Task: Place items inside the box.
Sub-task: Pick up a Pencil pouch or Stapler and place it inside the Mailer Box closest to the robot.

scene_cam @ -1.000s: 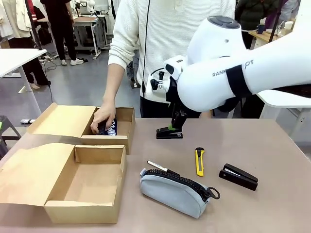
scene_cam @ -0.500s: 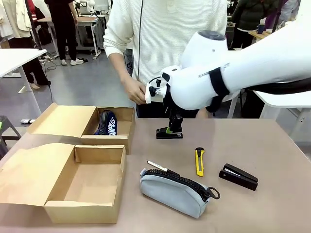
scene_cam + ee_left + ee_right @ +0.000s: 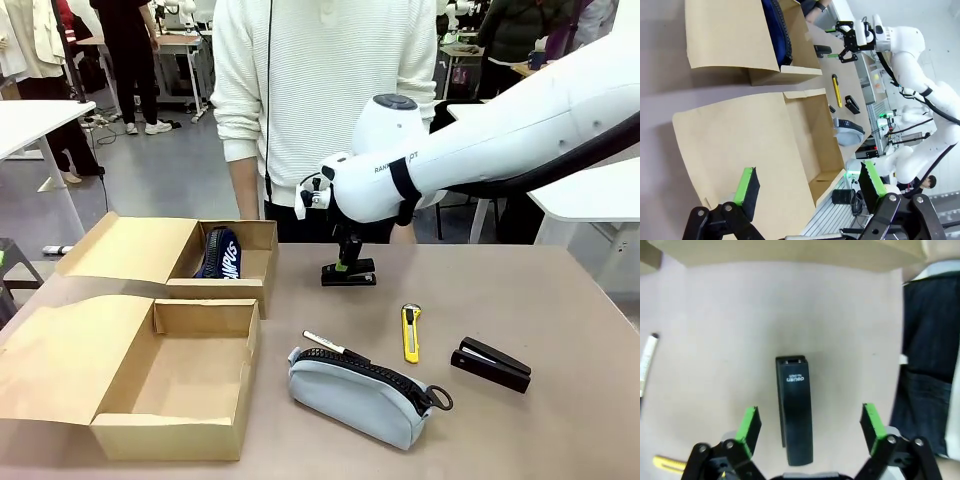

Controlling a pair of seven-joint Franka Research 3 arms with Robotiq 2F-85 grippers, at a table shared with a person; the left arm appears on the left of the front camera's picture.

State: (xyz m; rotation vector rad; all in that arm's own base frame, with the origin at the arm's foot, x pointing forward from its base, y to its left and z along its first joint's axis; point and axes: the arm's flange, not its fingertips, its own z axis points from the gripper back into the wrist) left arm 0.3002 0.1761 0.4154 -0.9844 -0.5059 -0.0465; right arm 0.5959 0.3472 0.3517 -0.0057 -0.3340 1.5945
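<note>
Right wrist view | right hand (image 3: 811, 422) wide above stapler (image 3: 794, 405), bare table (image 3: 705, 340) both sides | left hand (image 3: 807, 180) wide

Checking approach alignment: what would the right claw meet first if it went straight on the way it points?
The right claw would meet the long black stapler, which lies centred under its open span; the remaining gap is unclear.
</note>
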